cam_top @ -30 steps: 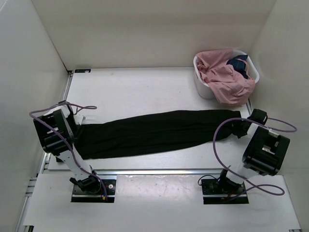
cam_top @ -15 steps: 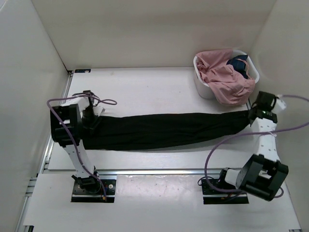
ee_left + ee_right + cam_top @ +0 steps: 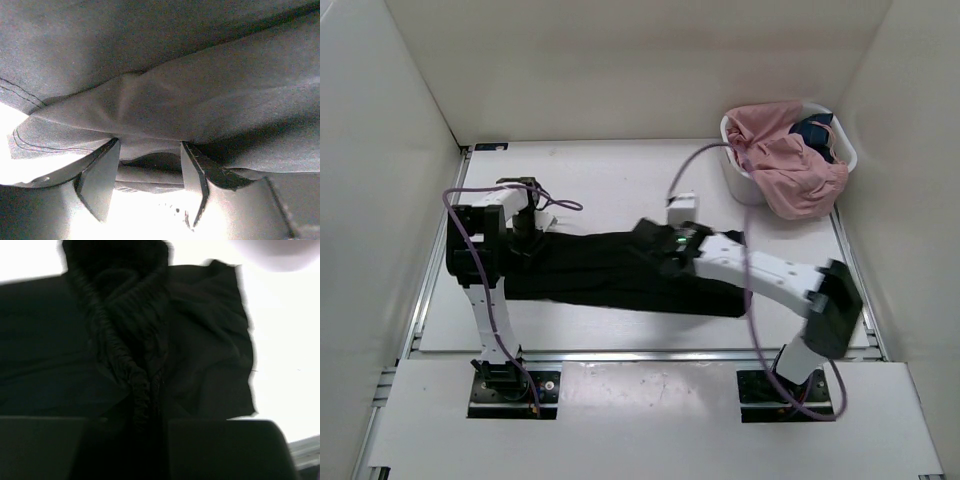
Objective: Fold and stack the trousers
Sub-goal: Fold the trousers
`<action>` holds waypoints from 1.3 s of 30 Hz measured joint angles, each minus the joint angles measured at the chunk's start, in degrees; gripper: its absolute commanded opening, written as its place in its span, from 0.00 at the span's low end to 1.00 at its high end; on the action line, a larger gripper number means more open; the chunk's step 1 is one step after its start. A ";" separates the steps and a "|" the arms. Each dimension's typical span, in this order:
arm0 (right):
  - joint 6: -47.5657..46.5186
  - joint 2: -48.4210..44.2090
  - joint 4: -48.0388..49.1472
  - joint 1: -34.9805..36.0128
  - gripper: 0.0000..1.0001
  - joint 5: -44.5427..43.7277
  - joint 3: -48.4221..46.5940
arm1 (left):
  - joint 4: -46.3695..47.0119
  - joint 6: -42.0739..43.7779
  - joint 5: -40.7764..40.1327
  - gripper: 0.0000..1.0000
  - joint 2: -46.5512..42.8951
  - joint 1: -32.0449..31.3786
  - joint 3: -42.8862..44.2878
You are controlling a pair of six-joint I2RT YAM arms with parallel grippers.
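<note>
The black trousers (image 3: 590,275) lie across the table, their right part doubled back over the middle. My right gripper (image 3: 655,238) hovers over the middle of them. In the right wrist view it (image 3: 145,422) is shut on the gathered waistband of the trousers (image 3: 200,355), which runs down between the dark fingers. My left gripper (image 3: 527,228) is at the trousers' left end. In the left wrist view its jaws (image 3: 150,150) stand partly apart, with a layered fold of the trousers (image 3: 175,100) spanning the gap and draping over both fingertips.
A white basket (image 3: 745,188) stands at the back right with a pink garment (image 3: 785,160) spilling over its rim and a dark blue garment (image 3: 815,130) inside. White walls close in the table on three sides. A metal rail (image 3: 650,355) runs along the near edge.
My right gripper has swung from the far right to the middle, carrying the waistband end and doubling the trousers over. My left gripper has moved back and slightly right with the leg end.
</note>
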State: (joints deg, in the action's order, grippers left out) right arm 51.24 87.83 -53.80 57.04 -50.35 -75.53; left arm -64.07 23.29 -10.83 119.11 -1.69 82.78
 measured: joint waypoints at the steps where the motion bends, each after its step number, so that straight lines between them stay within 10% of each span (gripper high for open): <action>1: 1.51 4.35 -1.57 2.60 0.00 -0.66 -3.15 | -0.20 -0.20 -0.04 0.63 0.17 0.00 0.17; 11: 4.74 24.24 -7.17 11.15 0.00 1.18 -19.69 | -1.99 -0.87 -0.39 0.65 1.73 -0.02 2.10; 16: 1.62 26.12 -5.38 10.43 0.39 4.61 -20.65 | -2.84 -1.33 -0.52 0.65 2.43 -0.02 2.89; 24: -14.10 27.76 5.79 9.51 0.71 16.94 -21.14 | -2.82 -1.55 -0.76 0.66 2.38 0.02 2.89; 34: -26.99 9.42 13.86 9.05 0.85 25.20 -16.39 | -1.92 -0.94 -0.09 0.68 1.97 1.53 4.22; 39: -22.51 -3.82 16.81 -5.31 0.92 27.78 -5.86 | -2.10 0.22 0.63 0.73 1.86 1.62 13.18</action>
State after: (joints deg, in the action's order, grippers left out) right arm 28.73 84.01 -36.99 51.72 -22.57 -81.38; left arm -66.17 23.51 -10.20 120.97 -0.08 95.96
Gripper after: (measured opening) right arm 0.884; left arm 0.701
